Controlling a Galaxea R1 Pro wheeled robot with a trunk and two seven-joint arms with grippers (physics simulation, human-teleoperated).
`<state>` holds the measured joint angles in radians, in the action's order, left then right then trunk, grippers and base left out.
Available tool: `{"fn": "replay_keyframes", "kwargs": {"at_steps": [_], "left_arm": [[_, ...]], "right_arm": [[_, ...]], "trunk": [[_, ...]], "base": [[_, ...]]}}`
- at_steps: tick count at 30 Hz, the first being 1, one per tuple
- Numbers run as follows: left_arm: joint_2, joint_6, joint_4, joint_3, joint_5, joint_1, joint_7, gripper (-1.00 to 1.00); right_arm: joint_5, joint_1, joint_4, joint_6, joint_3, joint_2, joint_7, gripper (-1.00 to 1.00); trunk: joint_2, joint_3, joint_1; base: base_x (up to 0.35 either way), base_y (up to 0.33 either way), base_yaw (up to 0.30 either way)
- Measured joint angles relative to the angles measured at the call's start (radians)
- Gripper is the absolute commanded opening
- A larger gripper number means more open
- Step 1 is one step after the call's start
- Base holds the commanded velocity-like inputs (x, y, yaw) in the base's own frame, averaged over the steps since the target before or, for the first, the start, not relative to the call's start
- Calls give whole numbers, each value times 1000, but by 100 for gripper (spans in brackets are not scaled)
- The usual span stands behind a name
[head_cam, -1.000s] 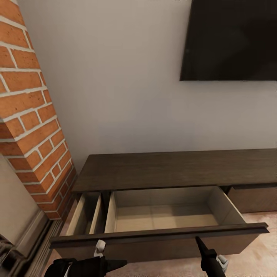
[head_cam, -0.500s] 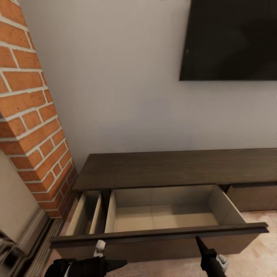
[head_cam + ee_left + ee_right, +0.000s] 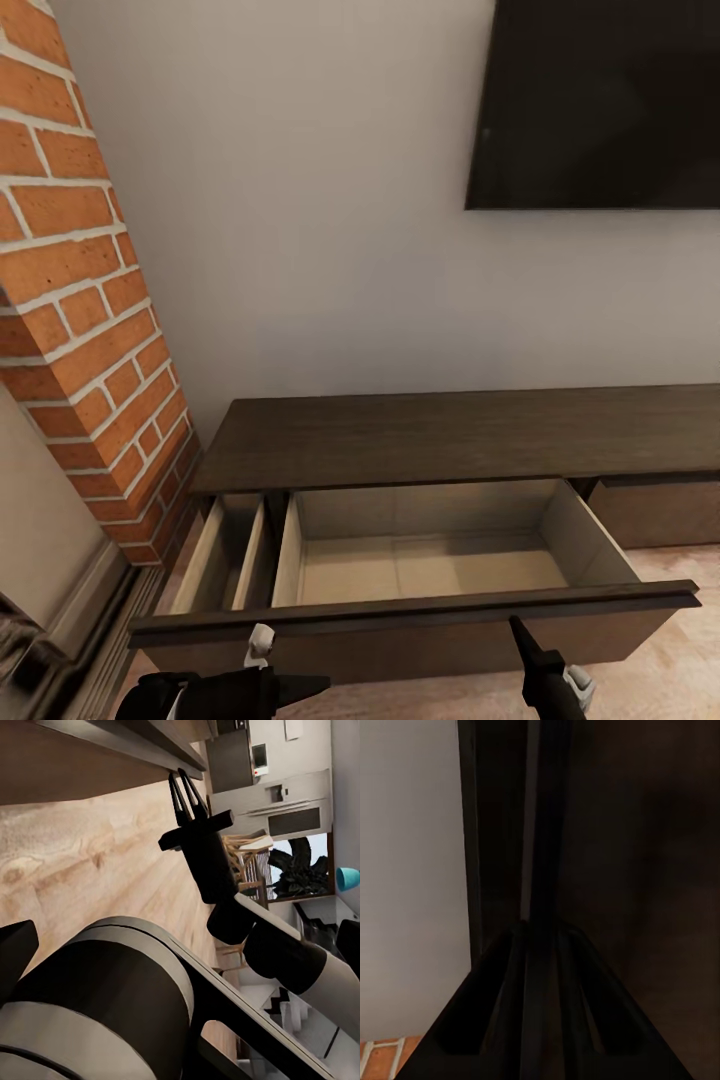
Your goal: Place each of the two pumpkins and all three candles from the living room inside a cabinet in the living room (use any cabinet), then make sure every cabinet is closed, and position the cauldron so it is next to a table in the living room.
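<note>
Cabinet (image 3: 450,440) right of brick column (image 3: 80,300); television (image 3: 600,100) above (seemingly wall-mounted).

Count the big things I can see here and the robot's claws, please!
Cabinet: 1
Open drawers: 1
TV: 1
Brick column: 1
Claws: 2, left and right
Total: 6

A home living room: a wall-mounted television (image 3: 598,100) above a low wooden cabinet (image 3: 450,435), beside a brick chimney (image 3: 80,300).
</note>
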<state>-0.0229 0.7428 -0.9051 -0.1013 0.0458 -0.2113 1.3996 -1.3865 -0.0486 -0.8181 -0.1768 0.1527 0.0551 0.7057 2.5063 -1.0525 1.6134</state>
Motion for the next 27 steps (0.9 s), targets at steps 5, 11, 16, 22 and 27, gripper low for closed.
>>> {"fn": "replay_keyframes", "kwargs": {"at_steps": [5,11,16,22,27], "left_arm": [[0,0,0,0,0,0,0,100],[-1,0,0,0,0,0,0,100],[0,0,0,0,0,0,0,100],[0,0,0,0,0,1,0,100],[0,0,0,0,0,1,0,100]], "right_arm": [[1,0,-26,0,0,0,-43,-100],[0,0,-3,0,2,0,-5,-100],[0,0,-1,0,2,-1,-1,-100],[0,0,-1,0,2,0,-1,-100],[0,0,-8,0,2,0,-13,-100]], "trunk": [[0,0,0],[0,0,0],[0,0,0],[0,0,0],[0,0,0]], "base": [[-108,0,0],[-18,0,0],[-1,0,0],[-4,0,0],[-68,0,0]]}}
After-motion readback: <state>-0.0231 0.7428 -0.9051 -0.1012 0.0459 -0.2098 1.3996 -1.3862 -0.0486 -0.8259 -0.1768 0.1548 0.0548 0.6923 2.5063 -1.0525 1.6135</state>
